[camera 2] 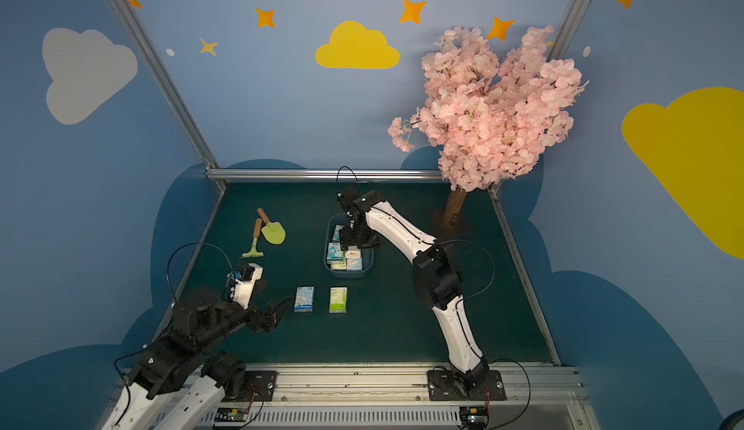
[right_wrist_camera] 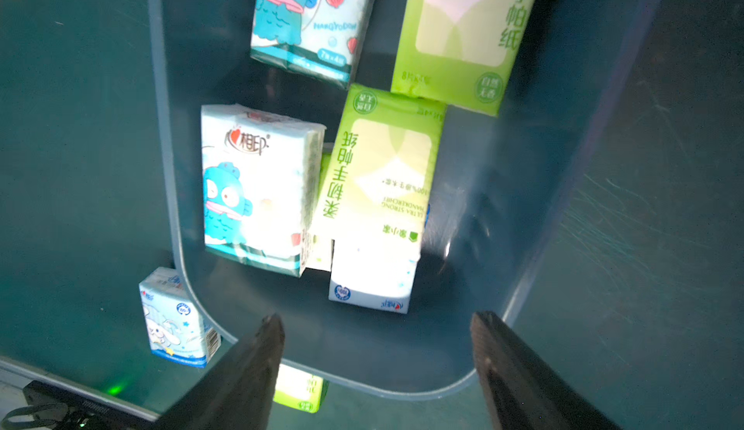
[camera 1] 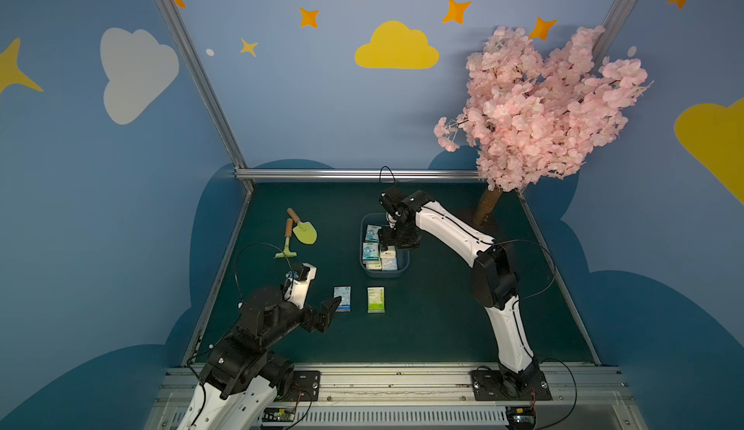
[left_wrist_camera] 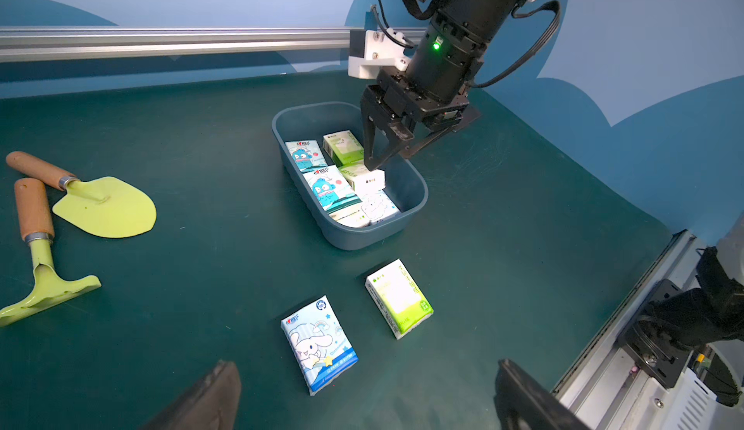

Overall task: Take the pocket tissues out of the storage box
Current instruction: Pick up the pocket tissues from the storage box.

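Two pocket tissues on the near mat, the rest in the storage box under the right gripper, jaws parted and empty as on the left gripper: light, squashy, slick, likely best pinched widthwise.

Both top views: the table is dim and the wall is brighter. The tree throws a soft shadow on the wall at its 9 o'clock. The frame rails bow slightly toward the picture edges, which is wide-angle distortion.

Left wrist view: sharp and evenly lit.

Right wrist view: the pocket tissues are overexposed, with white fronts washed out. 1 small glint sits on the storage box. The fingers of the right gripper are out of focus.
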`<state>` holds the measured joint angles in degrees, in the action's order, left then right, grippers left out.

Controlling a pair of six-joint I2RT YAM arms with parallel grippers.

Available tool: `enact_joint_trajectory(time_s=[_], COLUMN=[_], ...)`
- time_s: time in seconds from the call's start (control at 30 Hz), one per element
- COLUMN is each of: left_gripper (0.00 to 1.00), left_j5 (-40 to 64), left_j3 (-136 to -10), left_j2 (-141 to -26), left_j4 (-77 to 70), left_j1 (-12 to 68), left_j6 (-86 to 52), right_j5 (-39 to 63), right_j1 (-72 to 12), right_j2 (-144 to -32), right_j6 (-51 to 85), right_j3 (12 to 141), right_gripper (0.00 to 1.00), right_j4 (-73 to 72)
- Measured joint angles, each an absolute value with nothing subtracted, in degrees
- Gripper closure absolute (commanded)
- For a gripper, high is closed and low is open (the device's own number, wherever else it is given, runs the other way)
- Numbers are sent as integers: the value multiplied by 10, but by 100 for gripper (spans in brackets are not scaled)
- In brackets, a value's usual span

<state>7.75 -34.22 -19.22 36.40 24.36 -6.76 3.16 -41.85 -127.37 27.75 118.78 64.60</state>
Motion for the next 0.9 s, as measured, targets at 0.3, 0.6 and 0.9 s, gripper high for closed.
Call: enact_joint_trajectory(time_s=[0.3,0.6,0.9], left_gripper=[0,0,0], left_j5=[78,77,77], left_j3=[-339,-339,-338], left_j2=[-192,-192,-194], left_j4=[364,364,364], left_j1=[244,244,244], left_j6=[-62,-62,-58], right_j5=[30,26,26], right_j1=[-418,-418,-418], right_j2=[-1325,-1365,-1386], right_j6=[271,269,266], right_j3=[1239,1270,1291], right_gripper=[22,24,33], right_j4=[659,668,677])
